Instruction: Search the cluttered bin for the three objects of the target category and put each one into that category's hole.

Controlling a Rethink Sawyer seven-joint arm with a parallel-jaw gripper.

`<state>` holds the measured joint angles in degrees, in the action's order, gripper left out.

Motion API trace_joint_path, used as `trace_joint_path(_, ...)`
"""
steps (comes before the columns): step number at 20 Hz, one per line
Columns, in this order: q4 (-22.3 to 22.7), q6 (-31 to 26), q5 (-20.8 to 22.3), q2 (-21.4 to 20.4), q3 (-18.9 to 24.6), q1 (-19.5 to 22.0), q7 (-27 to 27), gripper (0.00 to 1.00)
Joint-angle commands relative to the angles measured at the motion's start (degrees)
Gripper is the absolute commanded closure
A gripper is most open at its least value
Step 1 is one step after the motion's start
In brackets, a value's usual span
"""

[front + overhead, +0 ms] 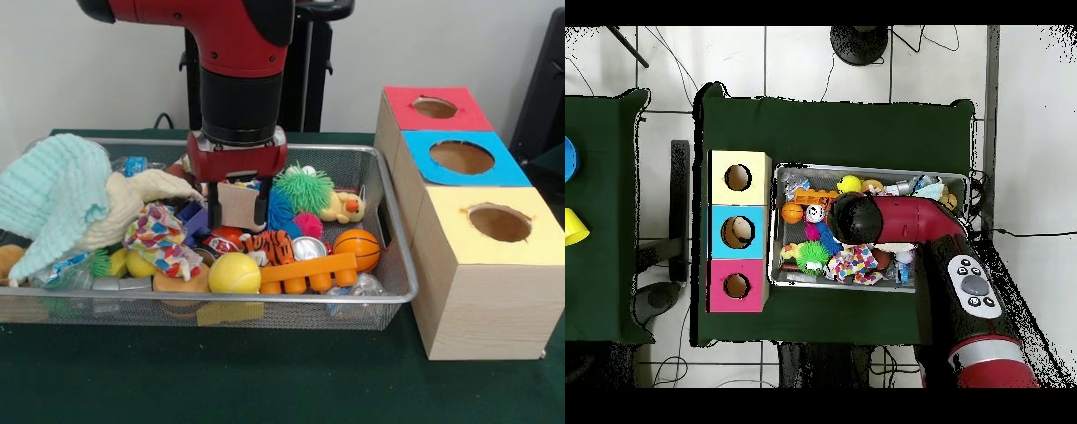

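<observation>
The wire mesh bin [265, 300] holds a heap of toys; it also shows in the overhead view [870, 169]. My gripper [237, 212] is low in the bin's middle, shut on a tan plush [237, 203] that fills the gap between the fingers. The tiger-striped plush [269, 247] lies just in front of it. The yellow duck [344, 208] sits at the back right by the bin wall. The red-topped box's hole [434, 107] is at the back right, empty; its box also shows in the overhead view [715, 286]. From above the arm's wrist [848, 218] hides the gripper.
The blue-topped box [459, 159] and the yellow-topped box [485, 225] stand in a row with the red one, right of the bin. A mint knitted cloth [53, 199], a green spiky ball [305, 187], an orange basketball [357, 249] and a yellow ball [234, 274] crowd the bin.
</observation>
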<state>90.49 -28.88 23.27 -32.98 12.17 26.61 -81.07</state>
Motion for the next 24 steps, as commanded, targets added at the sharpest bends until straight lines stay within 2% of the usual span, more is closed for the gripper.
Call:
trace_joint_path(1,1.98,-0.58,-2.69,-1.23,1.22,2.15,-6.75,0.0)
trace_joint_path(13,3.78,1.94,-1.34,-2.77,0.07,-1.02,-8.27,0.0)
trace_joint_path(24,3.97,6.09,-1.19,-0.48,-0.75,-3.57,-10.87,0.0)
